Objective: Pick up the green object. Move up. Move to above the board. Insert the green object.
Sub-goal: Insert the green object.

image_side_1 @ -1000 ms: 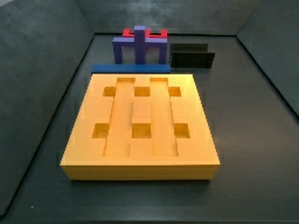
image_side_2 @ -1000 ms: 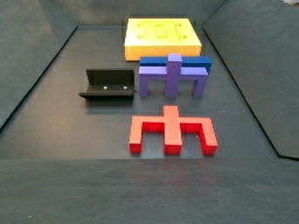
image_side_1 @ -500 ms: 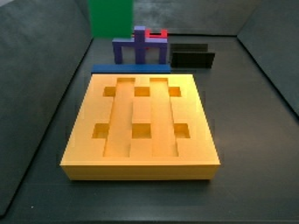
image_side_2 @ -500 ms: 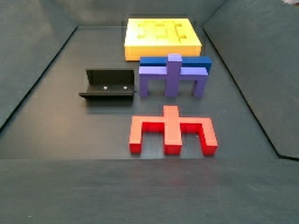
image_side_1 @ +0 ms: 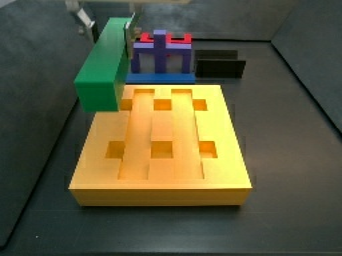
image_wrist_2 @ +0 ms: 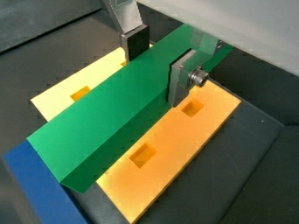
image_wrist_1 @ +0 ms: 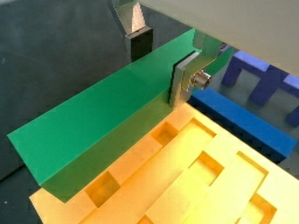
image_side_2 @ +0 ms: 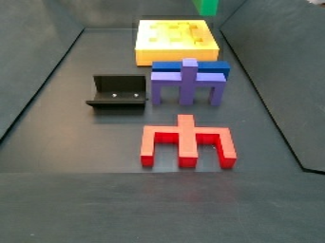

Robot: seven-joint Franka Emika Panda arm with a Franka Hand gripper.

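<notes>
Gripper [image_wrist_1: 162, 59] fingers clench the green object [image_wrist_1: 105, 118], held in the air above the board [image_side_1: 160, 140], which lies on the dark floor [image_side_2: 76, 133].

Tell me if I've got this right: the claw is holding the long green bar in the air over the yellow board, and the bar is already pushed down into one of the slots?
Not quite. The gripper does hold the green object over the board, but it is not in a slot. In both wrist views the bar hangs clear above the board, its slots open.
</notes>
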